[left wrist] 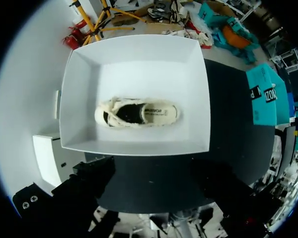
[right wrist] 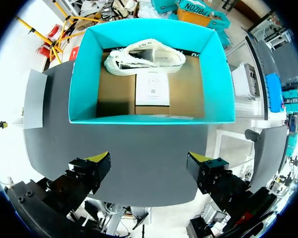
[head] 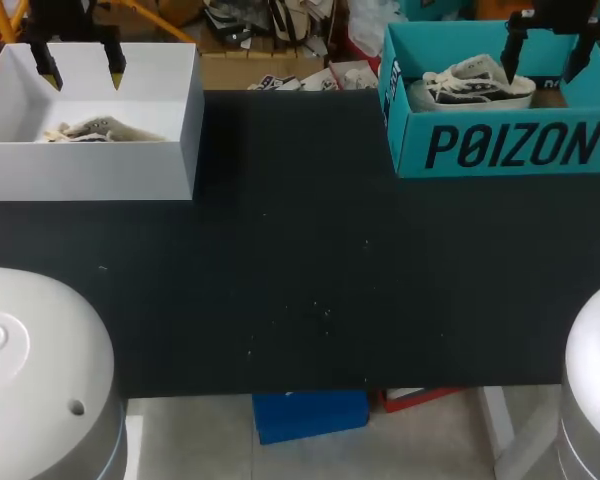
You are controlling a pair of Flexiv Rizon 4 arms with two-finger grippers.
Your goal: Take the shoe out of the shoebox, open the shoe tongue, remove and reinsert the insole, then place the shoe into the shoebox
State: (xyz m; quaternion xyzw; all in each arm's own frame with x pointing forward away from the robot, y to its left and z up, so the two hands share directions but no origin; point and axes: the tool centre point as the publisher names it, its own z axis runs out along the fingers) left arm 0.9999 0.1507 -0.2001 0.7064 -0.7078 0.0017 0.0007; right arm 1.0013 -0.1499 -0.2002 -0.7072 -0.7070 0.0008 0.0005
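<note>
Nearest in head view: two white rounded robot covers (head: 30, 380) at the near corners, w/ bare black table (head: 300, 250) between and beyond them.

Both boxes sit at the far edge, well apart: white shoebox (head: 90, 165) on the left, teal shoebox (head: 510, 150) on the right.

L gripper (head: 81, 72) hangs over the white shoebox w/ claw spread wide, touching nothing. Its yellow tips are clear in head view. L wrist view shows only dark finger bodies (left wrist: 94, 171), no yellow.

R gripper (head: 542, 70) hangs over the teal shoebox, also spread wide and holding nothing. It's the reverse here: the fingers look dark from the head cam, but R wrist view shows both yellow tips (right wrist: 98, 157), w/ table under them and the box ahead.

Cream shoe (left wrist: 137, 113): head view catches just a sliver over the box's front wall. L wrist view gives it whole, sole down, mid-floor of the white shoebox, dark opening facing up, clear of all four walls.

Second shoe (right wrist: 145, 56): head view shows it pale w/ dark stripes, inside the teal shoebox. R wrist view places it against the far wall. That view shows the brown cardboard floor (right wrist: 114, 89) and a white paper card (right wrist: 152, 89) lying flat just beside the shoe, nearer the gripper.
</note>
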